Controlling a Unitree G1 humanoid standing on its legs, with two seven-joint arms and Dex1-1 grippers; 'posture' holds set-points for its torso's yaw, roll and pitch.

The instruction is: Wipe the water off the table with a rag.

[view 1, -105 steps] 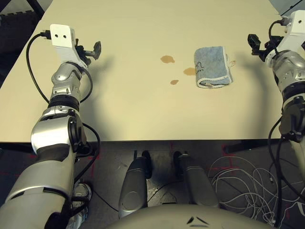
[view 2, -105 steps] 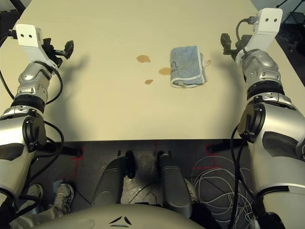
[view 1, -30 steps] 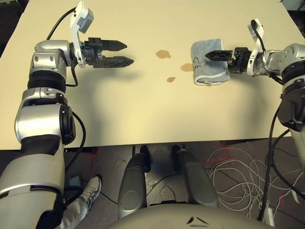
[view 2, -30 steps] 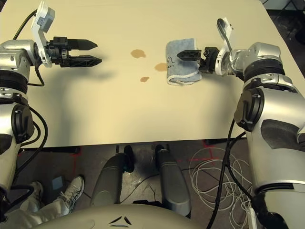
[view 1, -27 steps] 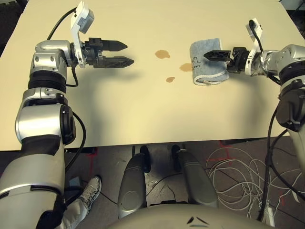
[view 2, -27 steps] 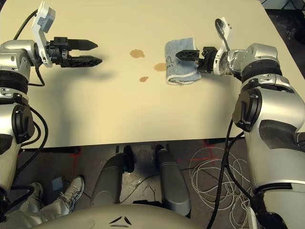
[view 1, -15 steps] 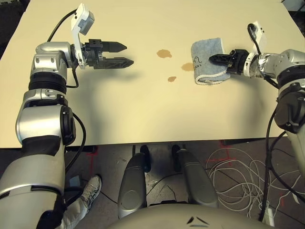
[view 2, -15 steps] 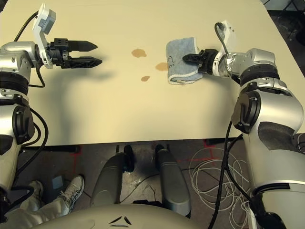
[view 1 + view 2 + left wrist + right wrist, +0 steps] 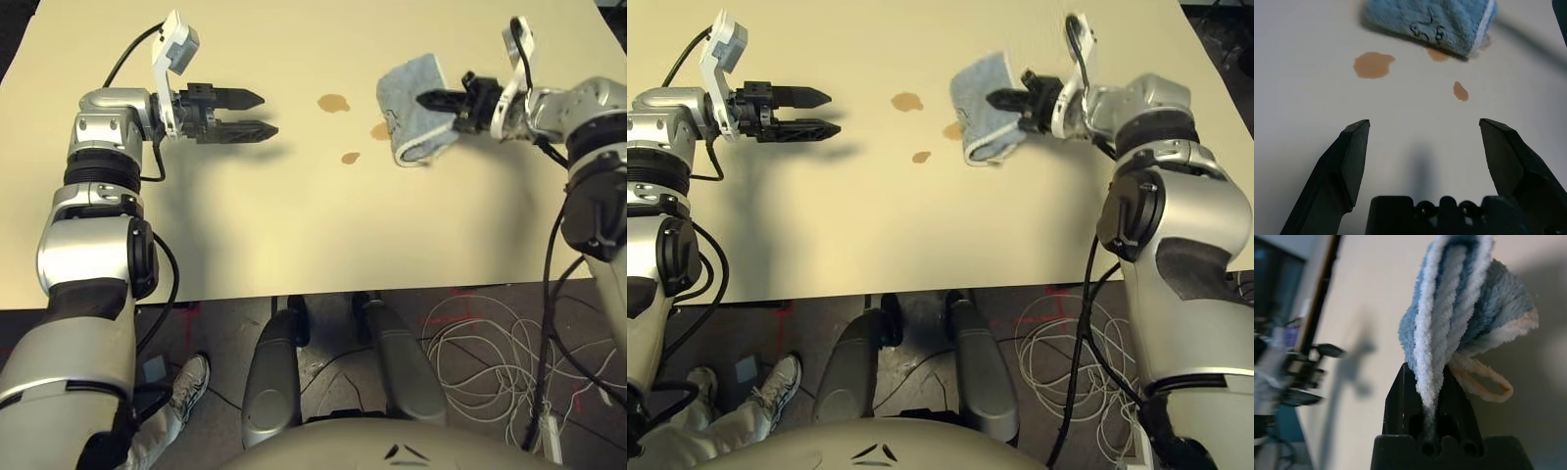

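Note:
The blue-grey rag (image 9: 407,83) hangs tilted just above the cream table (image 9: 294,225) at the far right, with my right gripper (image 9: 423,99) shut on its folded edge (image 9: 1449,308). Three small brown blotches of water lie to its left: one (image 9: 334,102) farthest back, one (image 9: 380,130) partly under the rag's lower edge, and one (image 9: 350,158) nearest me. My left gripper (image 9: 265,114) hovers open over the left part of the table, pointing toward the water (image 9: 1374,65), with nothing between its fingers.
The table's front edge (image 9: 323,294) runs across below both arms. On the dark floor on my side of it lie loose white cables (image 9: 490,362) at the right and a person's shoe (image 9: 186,380) at the left.
My right gripper has closed on the rag's edge and raised it off the table, carrying it slightly left. The left arm has moved sideways.

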